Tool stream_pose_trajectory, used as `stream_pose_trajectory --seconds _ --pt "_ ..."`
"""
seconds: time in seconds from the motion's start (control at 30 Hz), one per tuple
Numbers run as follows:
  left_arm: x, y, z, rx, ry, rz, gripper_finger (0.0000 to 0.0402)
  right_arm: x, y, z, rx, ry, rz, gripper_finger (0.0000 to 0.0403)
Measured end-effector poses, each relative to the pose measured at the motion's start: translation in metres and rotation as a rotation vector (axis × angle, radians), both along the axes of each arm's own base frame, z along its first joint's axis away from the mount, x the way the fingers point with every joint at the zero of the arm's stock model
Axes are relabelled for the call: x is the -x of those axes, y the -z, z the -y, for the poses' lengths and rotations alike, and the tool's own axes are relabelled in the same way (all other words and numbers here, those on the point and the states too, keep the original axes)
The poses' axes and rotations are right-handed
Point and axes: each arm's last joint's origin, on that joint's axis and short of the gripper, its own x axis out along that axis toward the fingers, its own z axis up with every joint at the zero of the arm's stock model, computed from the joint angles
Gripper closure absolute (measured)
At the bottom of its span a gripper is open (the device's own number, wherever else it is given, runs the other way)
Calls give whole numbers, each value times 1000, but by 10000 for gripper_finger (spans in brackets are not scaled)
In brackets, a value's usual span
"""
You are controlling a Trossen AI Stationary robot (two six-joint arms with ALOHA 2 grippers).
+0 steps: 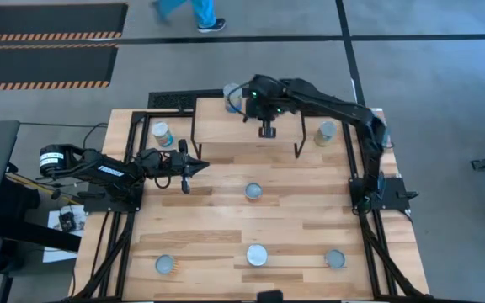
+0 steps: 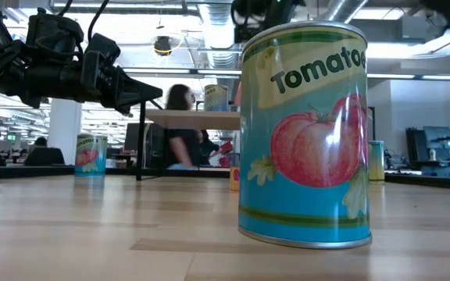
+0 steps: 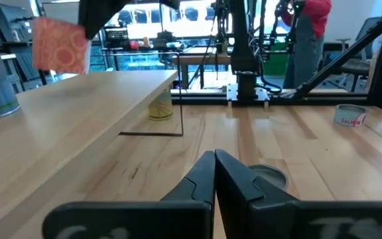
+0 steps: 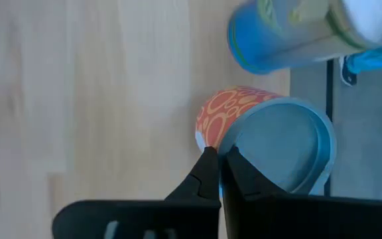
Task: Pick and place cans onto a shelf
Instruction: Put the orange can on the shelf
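Your right claw (image 4: 219, 162), pinching the orange-patterned can's (image 4: 227, 114) rim, hangs over the shelf (image 1: 226, 128). Placing step; next, lower and release. Left claw (image 1: 194, 166) waits pressed together above the counter (image 1: 293, 223).

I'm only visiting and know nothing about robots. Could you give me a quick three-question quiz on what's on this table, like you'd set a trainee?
1. True or false: the left gripper is holding a can.
2. Which can is the right gripper shut on, over the shelf? A) blue B) orange-red C) olive
3. How many cans stand in the row along the edge of the table farthest from the shelf?

Key:
1. False. It is shut and empty, over the table beside the shelf.
2. B, the orange-red can.
3. Three cans.
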Motion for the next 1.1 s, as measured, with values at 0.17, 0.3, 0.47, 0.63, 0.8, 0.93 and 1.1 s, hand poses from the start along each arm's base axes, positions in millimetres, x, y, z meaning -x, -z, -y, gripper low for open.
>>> stream_pose_trajectory --seconds 0.17,0.3,0.47,0.63,0.8,0.93,1.1 --pt "0 0 0 0 0 0 401 -4 5 20 4 -28 -83 395" --pt "0 0 0 0 0 0 401 -6 4 28 24 -34 -86 395" --pt "0 0 0 0 -1 0 401 -4 3 33 36 -32 -79 394" --pt "0 0 0 1 0 1 401 -1 3 38 40 -31 -84 394" --pt "0 0 0 1 0 1 401 1 3 42 42 -25 -84 394" --pt "0 0 0 1 0 1 401 4 3 46 37 -19 -88 389" --pt "0 0 0 1 0 1 401 3 3 45 21 -37 -74 384"
